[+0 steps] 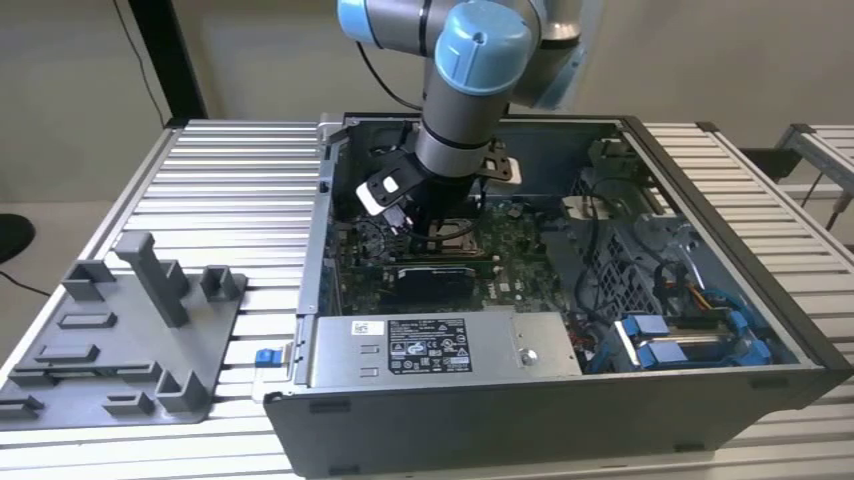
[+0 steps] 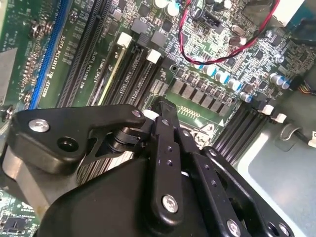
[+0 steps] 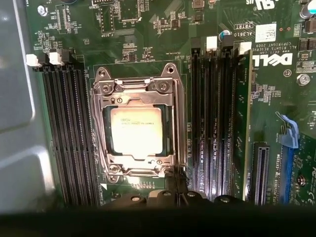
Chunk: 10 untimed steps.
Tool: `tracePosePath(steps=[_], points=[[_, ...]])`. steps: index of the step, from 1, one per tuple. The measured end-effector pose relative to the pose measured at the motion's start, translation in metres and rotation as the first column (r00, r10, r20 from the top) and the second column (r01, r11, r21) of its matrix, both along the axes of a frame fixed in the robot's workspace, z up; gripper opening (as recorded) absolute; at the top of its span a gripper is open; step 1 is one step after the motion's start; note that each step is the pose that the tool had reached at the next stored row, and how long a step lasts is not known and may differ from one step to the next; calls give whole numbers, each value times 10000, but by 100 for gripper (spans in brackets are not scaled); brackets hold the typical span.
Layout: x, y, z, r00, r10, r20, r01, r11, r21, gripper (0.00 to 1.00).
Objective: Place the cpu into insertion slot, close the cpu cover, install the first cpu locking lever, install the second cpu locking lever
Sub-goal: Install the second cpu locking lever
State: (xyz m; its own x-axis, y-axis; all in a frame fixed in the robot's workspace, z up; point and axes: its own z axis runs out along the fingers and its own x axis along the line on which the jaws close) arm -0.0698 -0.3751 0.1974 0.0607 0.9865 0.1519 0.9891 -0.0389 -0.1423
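The cpu (image 3: 136, 132) is seen seated in the insertion slot (image 3: 169, 133), with the cpu cover (image 3: 137, 91) lowered around it. The gripper (image 3: 176, 190) stands at the socket's six o'clock edge; the jaws are closed. A lever could be missed or bent if the approach is misaligned.

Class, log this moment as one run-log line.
cpu: in insertion slot | cpu cover: closed over it | pincer: at cover's edge

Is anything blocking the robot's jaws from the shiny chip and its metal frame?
Nothing visible does. In the first wrist view the cpu lies in the insertion slot with the cpu cover flat around it, and the gripper is at the cover's edge.
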Motion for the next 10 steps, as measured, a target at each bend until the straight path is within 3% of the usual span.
tracePosePath(steps=[4, 10], points=[[-4, -3, -22, 10000, -1, -2, 1, 10000, -80, 0], [-10, 1, -53, 10000, 0, 5, 0, 9999, -116, 0]])
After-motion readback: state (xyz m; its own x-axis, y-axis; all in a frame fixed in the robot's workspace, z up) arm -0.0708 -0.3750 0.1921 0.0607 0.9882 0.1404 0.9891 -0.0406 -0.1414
